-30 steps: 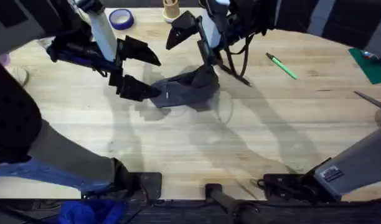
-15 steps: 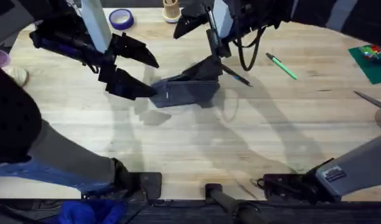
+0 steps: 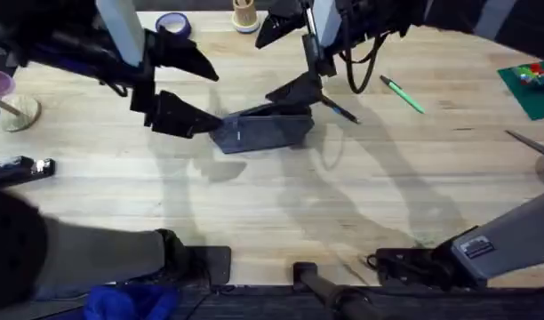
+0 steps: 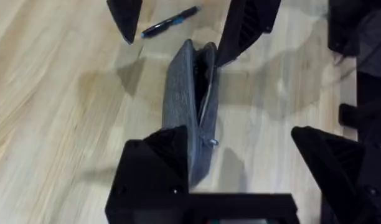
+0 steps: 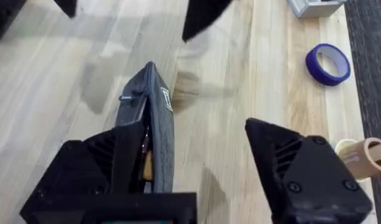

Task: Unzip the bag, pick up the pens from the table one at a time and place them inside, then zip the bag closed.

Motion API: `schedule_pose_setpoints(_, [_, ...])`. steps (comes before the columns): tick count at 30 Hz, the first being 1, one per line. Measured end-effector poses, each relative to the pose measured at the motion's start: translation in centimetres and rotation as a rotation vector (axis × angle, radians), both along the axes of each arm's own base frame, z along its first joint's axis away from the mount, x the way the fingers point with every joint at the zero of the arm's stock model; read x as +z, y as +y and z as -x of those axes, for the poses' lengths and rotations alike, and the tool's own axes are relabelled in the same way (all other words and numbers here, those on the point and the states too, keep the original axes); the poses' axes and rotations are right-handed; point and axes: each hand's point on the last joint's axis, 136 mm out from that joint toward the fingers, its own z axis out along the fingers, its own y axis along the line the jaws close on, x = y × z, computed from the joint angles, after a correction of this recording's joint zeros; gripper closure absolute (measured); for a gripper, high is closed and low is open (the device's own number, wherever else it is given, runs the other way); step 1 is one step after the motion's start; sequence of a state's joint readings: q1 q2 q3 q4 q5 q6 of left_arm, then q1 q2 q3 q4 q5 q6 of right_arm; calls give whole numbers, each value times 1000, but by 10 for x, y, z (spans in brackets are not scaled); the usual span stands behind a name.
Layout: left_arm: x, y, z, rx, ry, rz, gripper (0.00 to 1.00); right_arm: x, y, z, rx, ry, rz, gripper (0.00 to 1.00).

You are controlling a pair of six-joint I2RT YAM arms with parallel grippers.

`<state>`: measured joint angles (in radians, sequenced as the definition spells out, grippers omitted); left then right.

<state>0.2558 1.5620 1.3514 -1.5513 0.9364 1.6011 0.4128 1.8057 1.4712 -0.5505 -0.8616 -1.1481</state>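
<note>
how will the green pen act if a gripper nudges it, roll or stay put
The green pen looks slim and round, lying flat and alone on the smooth table, so it would probably roll or skid. It seems light, likely stiff, and may slip from a loose pinch.

You are looking down from overhead at the table (image 3: 281,204); both wrist cameras are viewing the bag (image 4: 193,106) closely from opposite ends.
</note>
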Motion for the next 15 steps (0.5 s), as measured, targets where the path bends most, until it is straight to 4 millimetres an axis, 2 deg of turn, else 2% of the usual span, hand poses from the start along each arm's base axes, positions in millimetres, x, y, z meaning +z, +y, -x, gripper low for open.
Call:
schedule_pose_setpoints(6, [19,5,12,110,3,-84,1,3,0,-2,-2,-8,-4,5])
schedule_pose_setpoints(15, [26,17,26,355,97,-268,1,16,2,-7,-6,-31,-17,5])
